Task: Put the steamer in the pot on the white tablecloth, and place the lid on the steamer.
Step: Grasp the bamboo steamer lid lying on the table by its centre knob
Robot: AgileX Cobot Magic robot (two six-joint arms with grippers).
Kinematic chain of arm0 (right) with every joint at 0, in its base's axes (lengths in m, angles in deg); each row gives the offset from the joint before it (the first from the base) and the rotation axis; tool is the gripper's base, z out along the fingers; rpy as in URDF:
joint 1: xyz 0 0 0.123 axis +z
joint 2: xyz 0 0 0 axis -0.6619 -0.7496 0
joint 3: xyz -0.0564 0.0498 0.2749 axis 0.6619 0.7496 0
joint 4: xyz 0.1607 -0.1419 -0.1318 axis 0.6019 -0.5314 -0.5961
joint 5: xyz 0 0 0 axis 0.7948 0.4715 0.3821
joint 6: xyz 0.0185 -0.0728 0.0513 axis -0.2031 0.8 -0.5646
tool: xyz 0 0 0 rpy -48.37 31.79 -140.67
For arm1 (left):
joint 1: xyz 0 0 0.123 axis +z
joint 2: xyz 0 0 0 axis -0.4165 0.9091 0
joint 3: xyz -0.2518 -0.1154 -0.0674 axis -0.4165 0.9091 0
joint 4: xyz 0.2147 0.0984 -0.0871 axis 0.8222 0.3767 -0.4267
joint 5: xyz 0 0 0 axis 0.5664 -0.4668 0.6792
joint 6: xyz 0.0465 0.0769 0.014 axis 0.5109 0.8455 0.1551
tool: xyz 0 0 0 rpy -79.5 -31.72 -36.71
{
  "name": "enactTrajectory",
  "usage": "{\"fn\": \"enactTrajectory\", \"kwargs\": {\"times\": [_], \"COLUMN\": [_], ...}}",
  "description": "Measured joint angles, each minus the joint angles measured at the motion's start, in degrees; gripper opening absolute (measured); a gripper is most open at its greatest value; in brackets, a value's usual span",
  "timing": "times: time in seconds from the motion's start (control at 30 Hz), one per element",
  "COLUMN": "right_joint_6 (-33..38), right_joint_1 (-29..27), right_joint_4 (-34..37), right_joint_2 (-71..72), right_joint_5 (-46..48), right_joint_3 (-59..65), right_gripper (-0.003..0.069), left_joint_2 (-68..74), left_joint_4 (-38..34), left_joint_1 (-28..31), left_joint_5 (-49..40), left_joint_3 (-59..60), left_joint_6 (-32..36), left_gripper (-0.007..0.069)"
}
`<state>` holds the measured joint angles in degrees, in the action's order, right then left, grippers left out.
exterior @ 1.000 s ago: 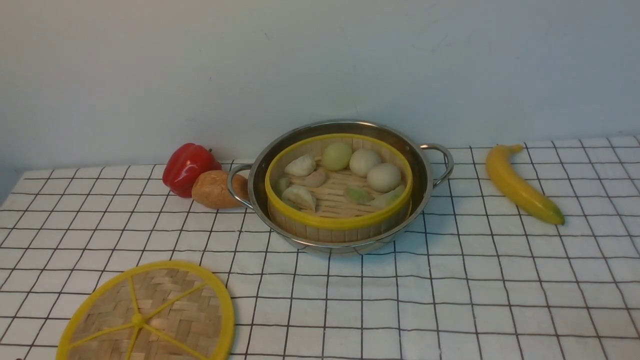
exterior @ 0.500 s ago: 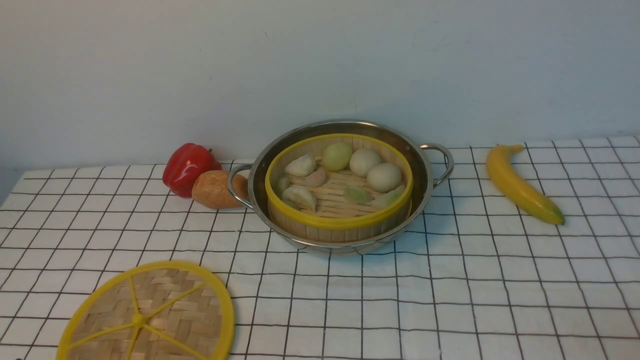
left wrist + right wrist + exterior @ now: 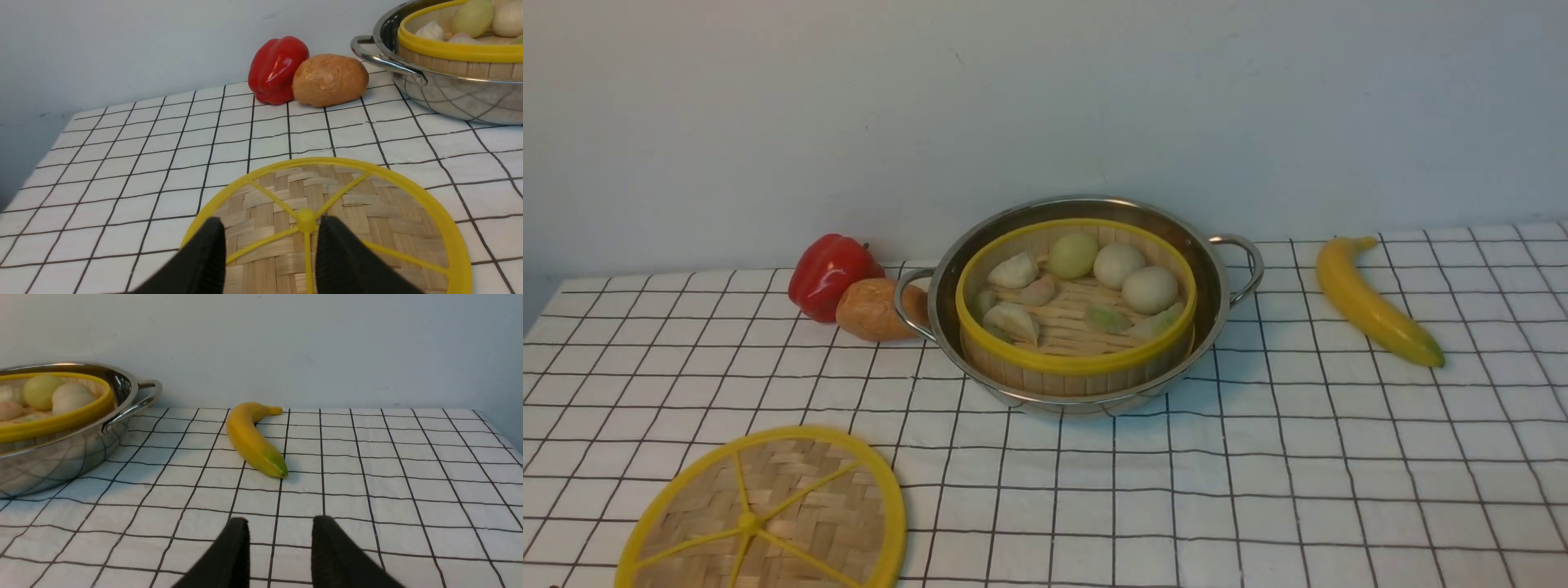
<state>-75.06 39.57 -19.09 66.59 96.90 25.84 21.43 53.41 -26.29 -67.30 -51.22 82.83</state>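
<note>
The steamer (image 3: 1078, 365), holding white and green dumplings and buns, sits inside the shiny pot (image 3: 1215, 294) at the centre back of the white tablecloth (image 3: 1258, 474). The lid (image 3: 792, 506) lies flat on the cloth at the front left, apart from the pot. In the left wrist view my left gripper (image 3: 271, 230) stands part open, well up and short of the lid (image 3: 388, 212), its centre knob (image 3: 306, 215) showing between the black fingers, close to one of them. My right gripper (image 3: 282, 526) stands part open over bare cloth, short of the banana, with nothing between its fingers. Neither gripper shows in the front view.
A red pepper (image 3: 832, 273) and a brown bread roll (image 3: 874, 309) sit against the pot's left handle. A banana (image 3: 1372, 302) lies to the right of the pot. A pale wall runs behind the table, and the cloth's left edge drops off near the lid.
</note>
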Motion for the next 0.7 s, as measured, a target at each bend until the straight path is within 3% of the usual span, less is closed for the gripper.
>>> {"fn": "enactTrajectory", "kwargs": {"times": [0.7], "right_joint_6": [0.2], "right_joint_1": [1.8], "right_joint_4": [0.6], "right_joint_2": [0.0], "right_joint_5": [0.9], "right_joint_3": [0.0], "right_gripper": [0.024], "left_joint_2": [0.0], "left_joint_4": [0.0], "left_joint_1": [0.0], "left_joint_5": [0.0], "left_joint_3": [0.0], "left_joint_6": [0.0], "left_gripper": [0.0295]}}
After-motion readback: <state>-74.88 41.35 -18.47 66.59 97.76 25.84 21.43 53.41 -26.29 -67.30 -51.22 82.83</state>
